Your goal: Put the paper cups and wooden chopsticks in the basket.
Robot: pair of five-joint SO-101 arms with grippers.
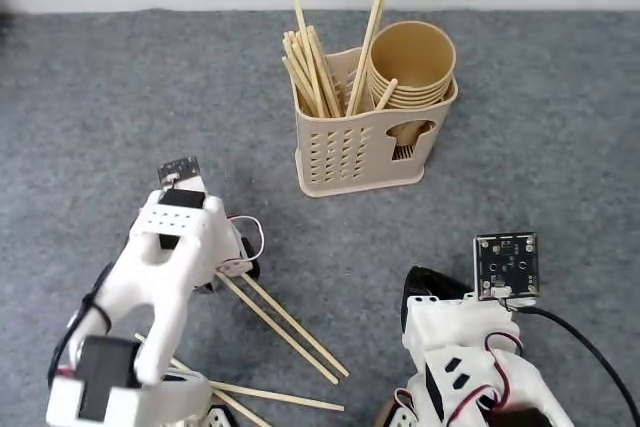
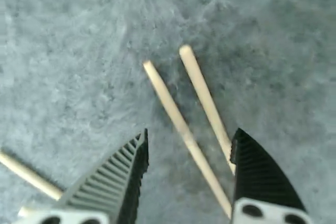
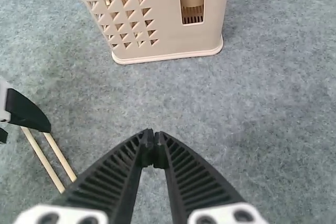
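Observation:
A beige perforated basket (image 1: 360, 152) stands at the back centre and holds a stack of paper cups (image 1: 412, 62) beside several wooden chopsticks (image 1: 310, 67). Two more chopsticks (image 1: 295, 326) lie side by side on the grey carpet. My left gripper (image 2: 191, 135) is open low over their far ends, one chopstick (image 2: 168, 98) between its fingers and the other (image 2: 202, 85) running close to one fingertip. My right gripper (image 3: 153, 137) is shut on nothing, hovering in front of the basket (image 3: 152, 30).
More loose chopsticks (image 1: 270, 395) lie near the front edge by the left arm's base, and one (image 2: 26, 174) shows beside my left finger. Open carpet stretches between the right gripper and the basket. The wall edge runs behind the basket.

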